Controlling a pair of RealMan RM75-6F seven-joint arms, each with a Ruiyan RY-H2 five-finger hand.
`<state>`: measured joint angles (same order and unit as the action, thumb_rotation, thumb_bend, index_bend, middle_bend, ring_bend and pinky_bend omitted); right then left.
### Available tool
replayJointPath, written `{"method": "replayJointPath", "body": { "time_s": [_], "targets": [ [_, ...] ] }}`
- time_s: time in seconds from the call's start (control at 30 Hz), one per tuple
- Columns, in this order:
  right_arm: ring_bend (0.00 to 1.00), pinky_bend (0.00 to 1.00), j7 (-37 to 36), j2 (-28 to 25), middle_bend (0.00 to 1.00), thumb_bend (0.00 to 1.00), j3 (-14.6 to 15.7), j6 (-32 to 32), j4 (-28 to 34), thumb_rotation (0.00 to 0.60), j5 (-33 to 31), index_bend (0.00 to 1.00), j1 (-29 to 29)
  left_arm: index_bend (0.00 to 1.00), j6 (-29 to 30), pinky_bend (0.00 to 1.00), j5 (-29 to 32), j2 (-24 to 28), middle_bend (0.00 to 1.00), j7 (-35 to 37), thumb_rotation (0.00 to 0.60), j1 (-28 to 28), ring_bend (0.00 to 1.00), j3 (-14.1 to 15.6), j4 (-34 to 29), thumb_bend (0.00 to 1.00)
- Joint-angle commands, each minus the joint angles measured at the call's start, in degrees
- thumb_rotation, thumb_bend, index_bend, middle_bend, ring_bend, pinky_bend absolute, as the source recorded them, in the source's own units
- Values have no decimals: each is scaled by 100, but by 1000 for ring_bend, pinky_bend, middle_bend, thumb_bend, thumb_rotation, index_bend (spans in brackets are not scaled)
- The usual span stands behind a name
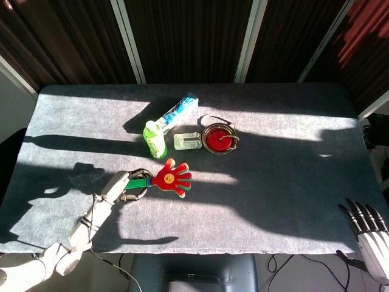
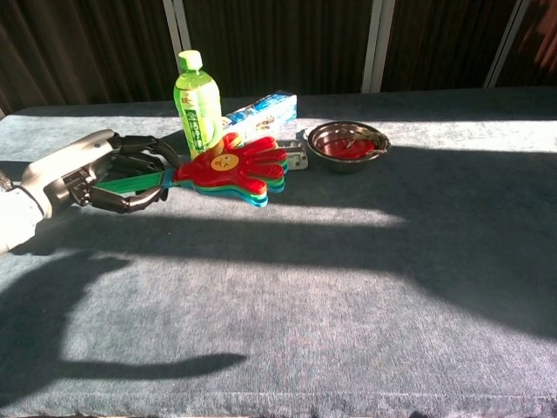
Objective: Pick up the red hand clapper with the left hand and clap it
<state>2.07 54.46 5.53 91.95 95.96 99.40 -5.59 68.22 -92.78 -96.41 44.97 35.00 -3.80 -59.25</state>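
Observation:
The red hand clapper [image 1: 172, 178] has a red palm on top, green and blue layers beneath, and a green handle. My left hand [image 1: 123, 185] grips that handle and holds the clapper nearly flat above the table, its fingers pointing right. In the chest view the clapper [image 2: 231, 168] hangs in front of the green bottle, with the left hand [image 2: 103, 174] wrapped around the handle at the left. My right hand [image 1: 366, 226] hangs off the table's front right corner, fingers spread and holding nothing.
A green bottle [image 1: 154, 139] stands upright just behind the clapper. Behind it lies a blue and white box [image 1: 179, 112]. A white holder [image 1: 187, 140] and a metal bowl with red inside [image 1: 219, 138] sit to the right. The grey table [image 1: 279, 182] carries strong shadows.

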Motion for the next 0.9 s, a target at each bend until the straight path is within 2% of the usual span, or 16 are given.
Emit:
{"method": "replayJointPath", "body": {
  "time_s": [0.03,0.07,0.13,0.17,0.23,0.3,0.37,0.43,0.53,0.7,0.8,0.9],
  "targets": [
    [0,0,-3,-1,0,144,0,-4,-3,600,0,0,3,809,-193,420,190,-370,790,-677,600,50,453,42,457,560],
    [0,0,-4,-1,0,144,1,-4,-3,600,3,0,3,808,-246,378,214,-455,778,-763,600,66,438,54,592,550],
    [0,0,-22,-8,0,145,-4,13,-6,600,-1,0,-1,802,-307,303,88,-763,738,-1544,600,135,396,183,1282,529],
    [0,0,-27,-10,0,145,-4,17,-7,600,1,0,-2,781,-307,250,45,-851,694,-1654,600,148,355,231,1457,515],
    [0,0,-33,-12,0,144,-2,21,-10,600,7,0,-3,683,-321,151,-85,-971,552,-1806,600,188,243,371,1785,481],
    [0,0,-38,-15,0,144,1,22,-10,600,10,0,-4,517,-310,58,-152,-1032,364,-1866,600,206,102,448,1964,455],
    [0,0,-46,-19,0,144,0,27,-11,600,13,0,-5,374,-162,11,-209,-1091,248,-1856,600,201,20,481,2096,447],
    [0,0,-54,-21,0,145,-2,39,-16,600,12,0,-9,258,35,0,-260,-1121,141,-1805,600,182,0,499,2175,444],
    [0,0,-52,-21,0,145,3,35,-16,600,18,0,-9,178,280,0,-287,-1095,11,-1731,600,152,0,494,2157,447],
    [0,0,-26,-6,0,144,5,32,-23,600,25,0,-10,99,494,0,-295,-842,0,-1722,600,110,0,497,1778,442],
    [0,0,1,5,0,144,10,17,-20,600,30,0,-8,54,485,0,-250,-621,0,-1819,600,92,0,489,1383,430],
    [0,0,10,9,0,145,5,27,-20,600,27,0,-11,46,731,0,-267,-325,0,-1923,600,13,0,466,912,430]
  ]
}}
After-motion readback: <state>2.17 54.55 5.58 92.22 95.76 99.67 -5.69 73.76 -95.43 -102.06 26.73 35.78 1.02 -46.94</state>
